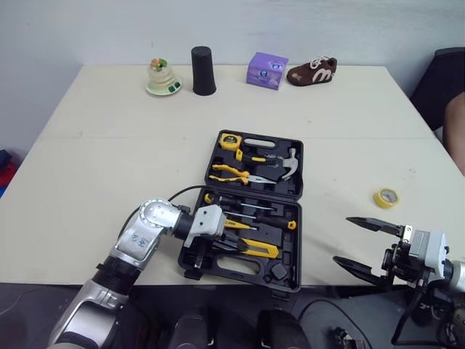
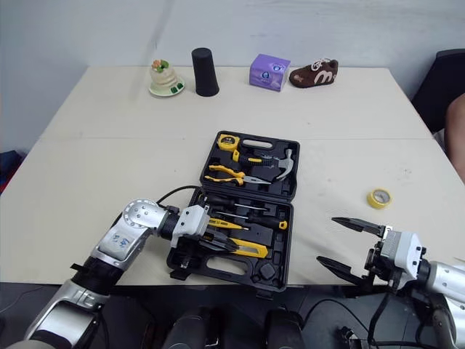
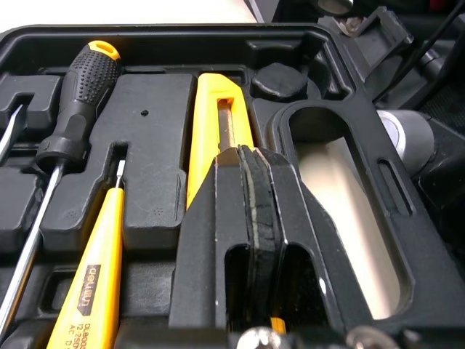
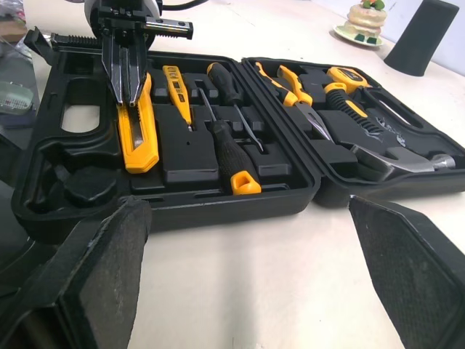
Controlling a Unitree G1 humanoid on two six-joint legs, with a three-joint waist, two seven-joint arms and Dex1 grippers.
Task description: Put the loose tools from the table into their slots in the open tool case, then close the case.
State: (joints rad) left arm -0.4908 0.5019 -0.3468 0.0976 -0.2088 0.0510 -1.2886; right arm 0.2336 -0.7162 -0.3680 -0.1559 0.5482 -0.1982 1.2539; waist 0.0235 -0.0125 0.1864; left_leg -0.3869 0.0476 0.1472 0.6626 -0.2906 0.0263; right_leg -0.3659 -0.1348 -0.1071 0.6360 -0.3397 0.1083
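Left gripper inside the tool case.
Its jaws are pressed together atop the yellow utility knife; right of the case, the right gripper jaws gape, empty.

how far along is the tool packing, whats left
Mostly done: the hammer, pliers, tape measure and screwdrivers sit in the case. In hand: the left claw, shut, is on the yellow knife in its slot. Left: the tape roll lies loose on the table near the open right claw, and the case lid is open.
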